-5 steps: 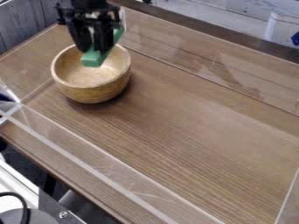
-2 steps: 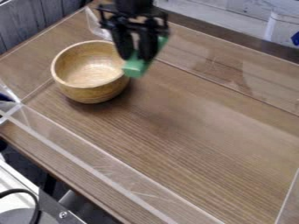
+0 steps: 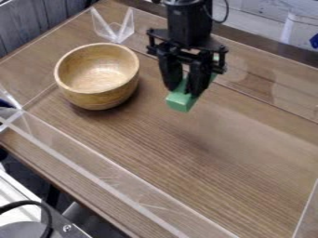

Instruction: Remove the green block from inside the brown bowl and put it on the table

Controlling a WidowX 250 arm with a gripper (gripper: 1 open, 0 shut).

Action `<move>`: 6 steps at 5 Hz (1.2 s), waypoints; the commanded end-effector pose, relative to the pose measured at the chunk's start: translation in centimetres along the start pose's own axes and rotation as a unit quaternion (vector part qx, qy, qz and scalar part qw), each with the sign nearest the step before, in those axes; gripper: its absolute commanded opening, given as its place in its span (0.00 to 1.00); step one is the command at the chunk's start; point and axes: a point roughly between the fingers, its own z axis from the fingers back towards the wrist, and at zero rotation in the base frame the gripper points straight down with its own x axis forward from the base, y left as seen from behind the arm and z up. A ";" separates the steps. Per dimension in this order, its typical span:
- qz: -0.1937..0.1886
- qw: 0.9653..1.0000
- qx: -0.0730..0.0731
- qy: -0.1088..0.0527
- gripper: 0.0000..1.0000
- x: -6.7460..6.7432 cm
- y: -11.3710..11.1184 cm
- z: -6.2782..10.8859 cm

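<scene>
Closest to me, this side of the bowl [image 3: 97, 76], a low clear wall [image 3: 74, 158] runs along the desk [image 3: 187, 158] edge; I see nothing lying on the open wood between it and the bowl. The bowl itself sits empty, its pale inside bare.

To the right of the bowl and clear of its rim, my pincer [image 3: 185, 91] points straight down with its jaws clamped on the green block [image 3: 184, 98]. The block lies crosswise between the fingers, its ends sticking out in front and behind, and I judge it is still well above the wood.

The risks I see from here:

- If I let go while the block is above the wood, it may bounce or tumble, because it is narrow and lies crosswise. A roll back toward the bowl seems unlikely but not impossible.
- If I push down too far before releasing, the block could jam against the desk and twist in the jaws.
- The grip looks to be around the middle of the block, but a sudden stop could let it slip early.

Beyond the bowl, another clear wall [image 3: 114, 23] stands at the far edge, well away from the pincer, so I expect no trouble there.
</scene>
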 end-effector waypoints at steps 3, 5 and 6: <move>-0.001 1.000 0.022 0.012 0.00 -0.1 2.4 -4.7; 0.008 1.000 0.018 0.000 1.00 0.4 2.5 -3.5; 0.011 1.000 0.013 -0.026 1.00 0.4 2.2 -0.9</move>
